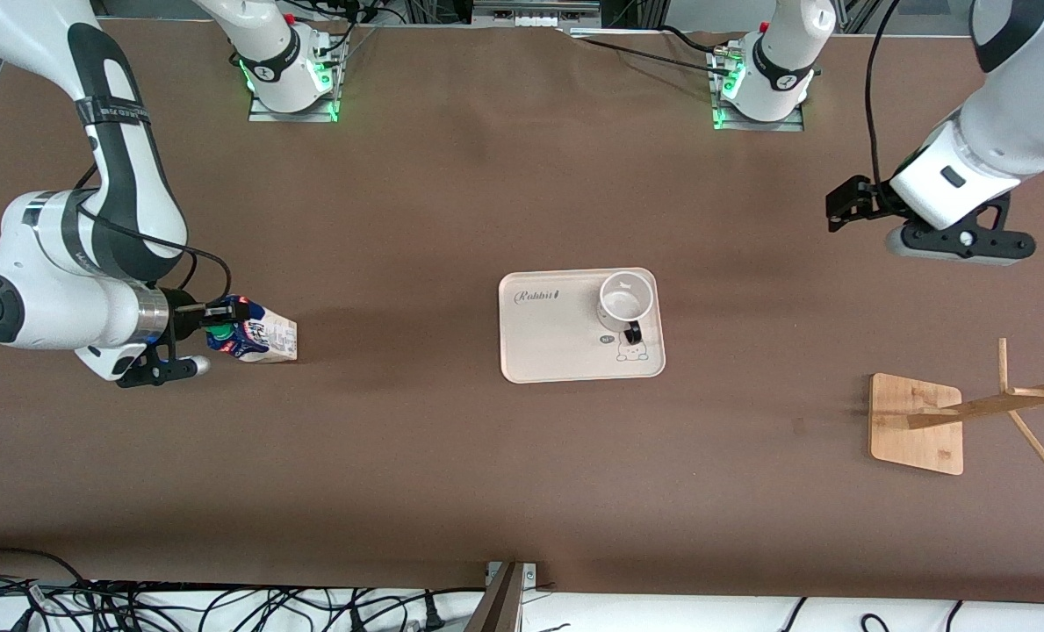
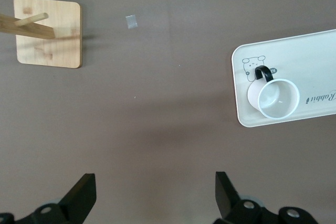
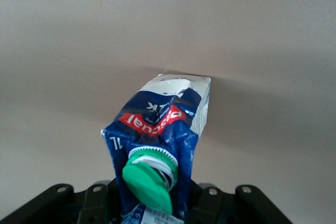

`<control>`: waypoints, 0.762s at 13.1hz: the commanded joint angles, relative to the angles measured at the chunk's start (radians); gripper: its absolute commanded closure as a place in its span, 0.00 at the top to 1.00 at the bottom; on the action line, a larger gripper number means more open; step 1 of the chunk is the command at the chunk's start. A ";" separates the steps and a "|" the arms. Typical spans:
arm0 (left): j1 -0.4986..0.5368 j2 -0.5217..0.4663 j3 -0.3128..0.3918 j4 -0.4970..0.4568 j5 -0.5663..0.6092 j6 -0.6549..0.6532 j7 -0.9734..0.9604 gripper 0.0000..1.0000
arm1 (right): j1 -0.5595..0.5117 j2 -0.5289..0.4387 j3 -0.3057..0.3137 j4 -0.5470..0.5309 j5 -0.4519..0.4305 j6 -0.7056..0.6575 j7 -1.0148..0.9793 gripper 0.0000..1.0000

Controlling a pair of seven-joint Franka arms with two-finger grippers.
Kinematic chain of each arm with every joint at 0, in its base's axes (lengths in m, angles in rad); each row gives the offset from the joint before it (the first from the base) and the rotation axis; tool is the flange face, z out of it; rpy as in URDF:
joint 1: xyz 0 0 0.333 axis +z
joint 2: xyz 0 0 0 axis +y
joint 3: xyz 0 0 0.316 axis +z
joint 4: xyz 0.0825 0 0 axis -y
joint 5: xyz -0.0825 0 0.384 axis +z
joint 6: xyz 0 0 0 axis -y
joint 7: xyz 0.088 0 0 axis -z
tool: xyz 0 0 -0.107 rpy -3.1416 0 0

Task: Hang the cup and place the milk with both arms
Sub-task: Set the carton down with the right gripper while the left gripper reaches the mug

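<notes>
A: Right pincer (image 1: pixel 223 326)?
B: Clamped on the milk (image 1: pixel 262 338) at its gable top, green cap facing the wrist; the carton is at the right arm's end of the bench (image 1: pixel 399 219).

A: Left pincer (image 1: pixel 845 204)?
B: Wide, holding nothing, over bare bench; that arm is moving.

A: Cup (image 1: pixel 624 298)?
B: Upright on the cream tray (image 1: pixel 557 351) mid-bench, black handle toward the front camera. Wooden rack (image 1: pixel 921 423) is at the left arm's end.

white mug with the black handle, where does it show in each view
Front view: white mug with black loop handle stands on the cream tray, mid-table.
Left wrist view: mug on the same tray.
Right wrist view: not in it.
Shared landmark: the tray, printed with a bear under the handle.
</notes>
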 commanded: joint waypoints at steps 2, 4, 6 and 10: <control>-0.013 0.037 -0.016 0.037 -0.004 -0.019 -0.092 1.00 | 0.005 -0.040 -0.010 -0.074 0.023 0.049 0.003 0.42; -0.023 0.060 -0.038 0.026 -0.012 -0.005 -0.263 1.00 | 0.002 -0.035 -0.010 -0.067 0.053 0.051 0.009 1.00; -0.031 0.113 -0.090 0.026 -0.012 0.059 -0.443 1.00 | -0.009 -0.035 -0.012 -0.053 0.066 0.048 0.012 1.00; -0.052 0.239 -0.185 0.008 -0.001 0.244 -0.652 1.00 | -0.011 -0.035 -0.013 0.015 0.064 0.036 0.008 1.00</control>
